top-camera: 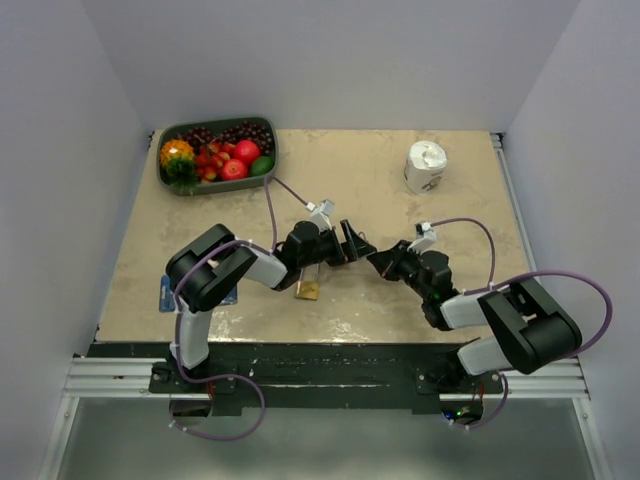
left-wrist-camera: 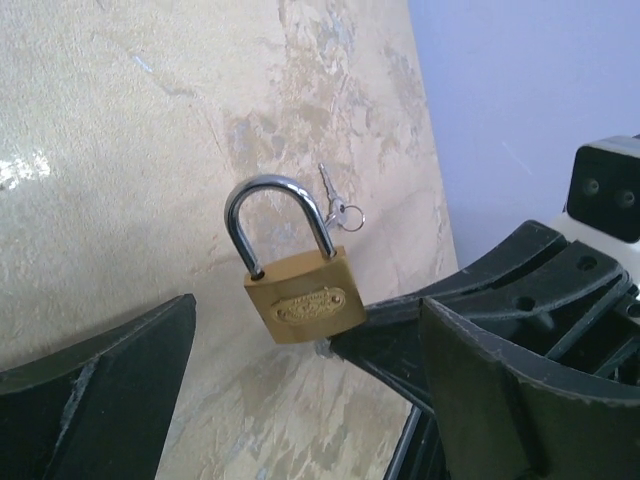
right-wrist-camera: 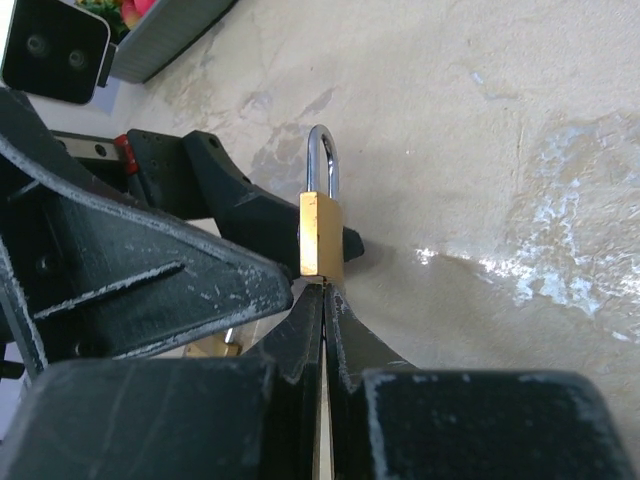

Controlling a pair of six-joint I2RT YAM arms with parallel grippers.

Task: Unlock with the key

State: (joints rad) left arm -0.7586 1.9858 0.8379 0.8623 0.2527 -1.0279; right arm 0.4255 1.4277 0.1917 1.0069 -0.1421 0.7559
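The left gripper (top-camera: 349,244) has its jaws wide apart and empty, flanking the upright brass padlock (left-wrist-camera: 305,300). The right gripper (right-wrist-camera: 323,290) has its jaws pressed together, tips touching the padlock's base; they pinch the key in its keyhole. A spare key (left-wrist-camera: 333,200) lies on the bench (left-wrist-camera: 120,150) at the shackle's 1 o'clock.

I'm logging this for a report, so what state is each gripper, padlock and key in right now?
left gripper: open wide, holding nothing.
right gripper: shut, tips pinched under the upright padlock.
upright padlock: shackle closed.
key: in that padlock's keyhole, held by the right gripper; a spare lies beyond the shackle.
second padlock: lying on the table, shackle unclear.
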